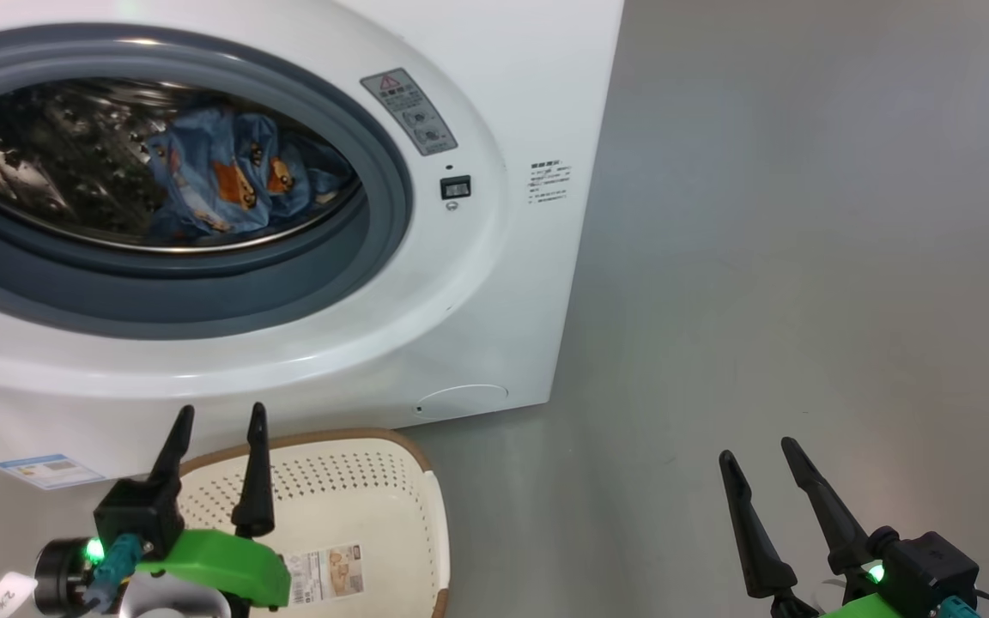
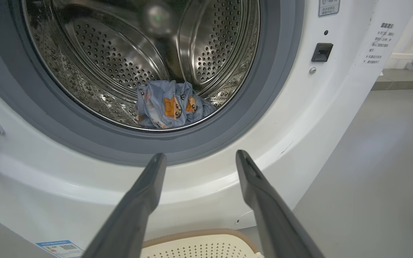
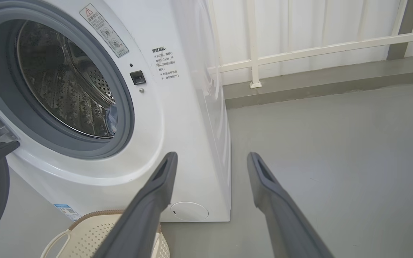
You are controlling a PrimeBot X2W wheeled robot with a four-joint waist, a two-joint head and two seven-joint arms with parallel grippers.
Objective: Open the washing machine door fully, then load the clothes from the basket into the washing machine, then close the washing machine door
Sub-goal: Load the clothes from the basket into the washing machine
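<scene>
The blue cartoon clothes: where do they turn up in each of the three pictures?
Head view: the clothes sit upper left, inside the drum.
Left wrist view: the clothes lie near centre, at the drum's bottom.
Right wrist view: the clothes show as a blue sliver at the drum's right edge.
Shared landmark: the black latch slot right of the drum.
</scene>
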